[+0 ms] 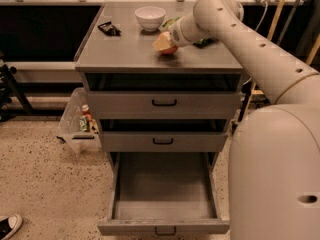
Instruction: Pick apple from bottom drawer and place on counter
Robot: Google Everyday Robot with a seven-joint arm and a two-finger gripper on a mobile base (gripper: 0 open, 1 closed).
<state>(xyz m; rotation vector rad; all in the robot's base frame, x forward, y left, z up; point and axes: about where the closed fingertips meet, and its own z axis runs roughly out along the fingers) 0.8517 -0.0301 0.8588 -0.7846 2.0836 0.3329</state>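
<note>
The small red-orange apple [172,49] is at the counter [125,51], right of its middle, touching or just above the grey top. My gripper [164,43] reaches in from the right and is shut on the apple, its pale fingers covering the apple's upper left side. The bottom drawer [165,186] is pulled fully out and shows a bare grey floor. The two shallower drawers above it are only slightly ajar.
A white bowl [150,18] stands at the back of the counter. A small dark object [108,28] lies at the back left. A green item [170,22] shows behind the gripper. A clear plastic bin [77,126] with bottles sits on the floor left of the cabinet. My arm and body fill the right side.
</note>
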